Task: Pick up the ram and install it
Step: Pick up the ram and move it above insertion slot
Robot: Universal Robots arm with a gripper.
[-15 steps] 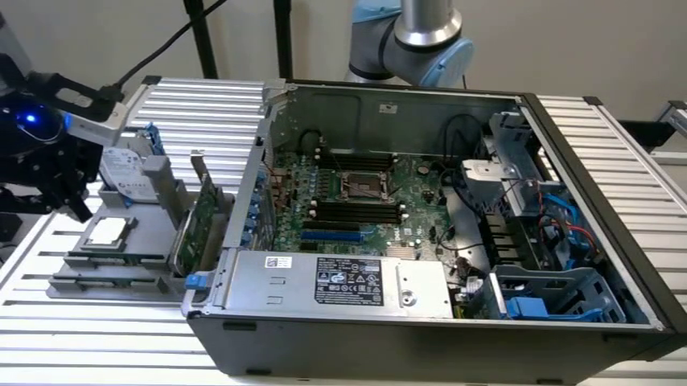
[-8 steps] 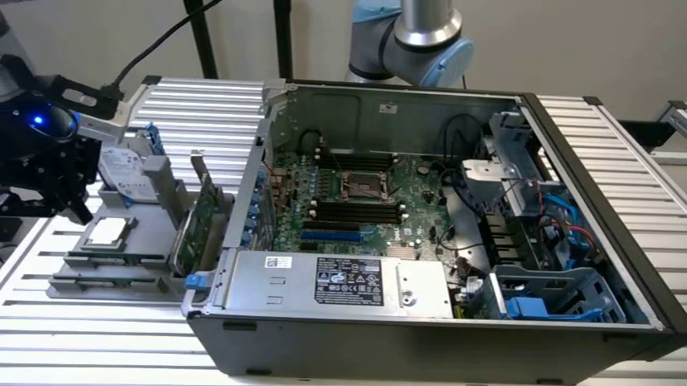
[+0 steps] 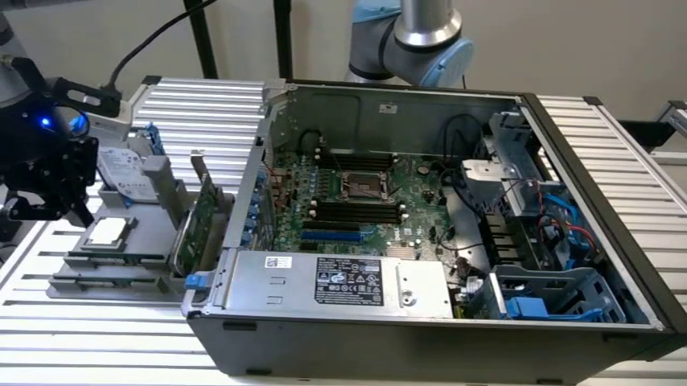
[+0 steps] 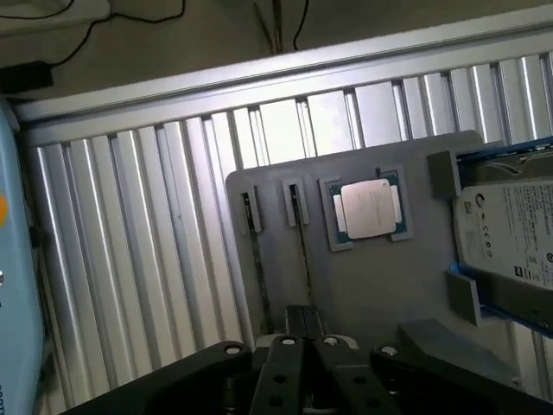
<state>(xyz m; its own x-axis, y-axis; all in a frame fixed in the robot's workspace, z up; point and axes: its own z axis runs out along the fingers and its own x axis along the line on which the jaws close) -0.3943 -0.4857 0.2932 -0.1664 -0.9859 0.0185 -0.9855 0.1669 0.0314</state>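
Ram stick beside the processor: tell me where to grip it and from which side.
Take the ram by its upper long edge near mid-length, pinching across its two flat faces, coming straight down from above. It stands on edge in a narrow slot of the grey tray, so probably only that top edge is free.

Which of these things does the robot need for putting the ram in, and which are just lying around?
For the job: the hand; the ram, on edge in the grey holder right by the hand; the black slots on the motherboard.
Just lying about: the processor, the hard drive, the green expansion card.
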